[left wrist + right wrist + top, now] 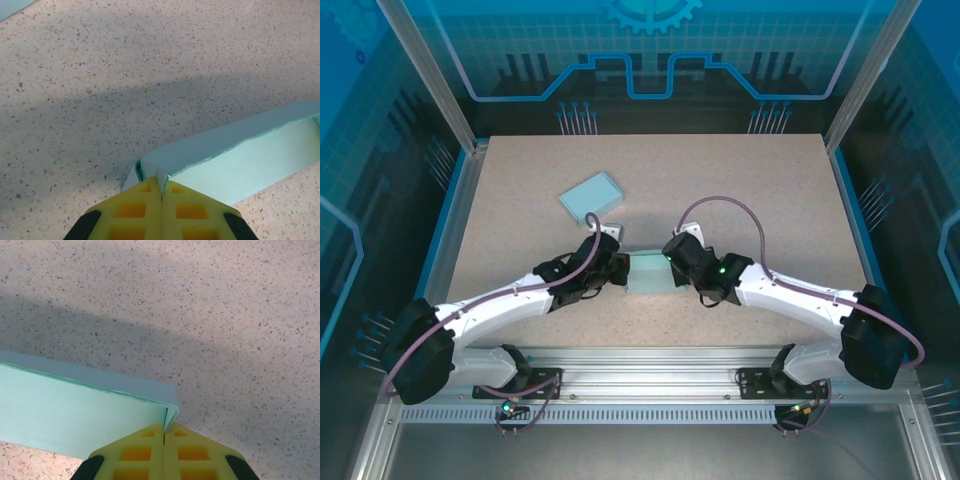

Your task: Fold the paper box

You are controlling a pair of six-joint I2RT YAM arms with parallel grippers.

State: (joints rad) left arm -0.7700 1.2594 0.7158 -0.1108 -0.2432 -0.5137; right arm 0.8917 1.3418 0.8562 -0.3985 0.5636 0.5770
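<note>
One pale teal box is sitting on the speckled table (750,190), and another is held above it. A flat-topped box (591,197) is lying farther back, left of centre, and the open-topped paper box (648,272) is held up nearer, between two grippers. The left gripper (161,187) is pinching its left end wall, jaws squeezed together. The right gripper (164,429) is pinching the right end wall likewise.

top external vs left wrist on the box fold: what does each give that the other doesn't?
Top external adds: the right gripper at the far end of the paper box, and the whole second box farther back on the table. Left wrist adds: a close look at the left gripper, shut on the paper box's thin corner, plus its open inside wall. Shared: the paper box, the speckled table, the left gripper at its end.
</note>
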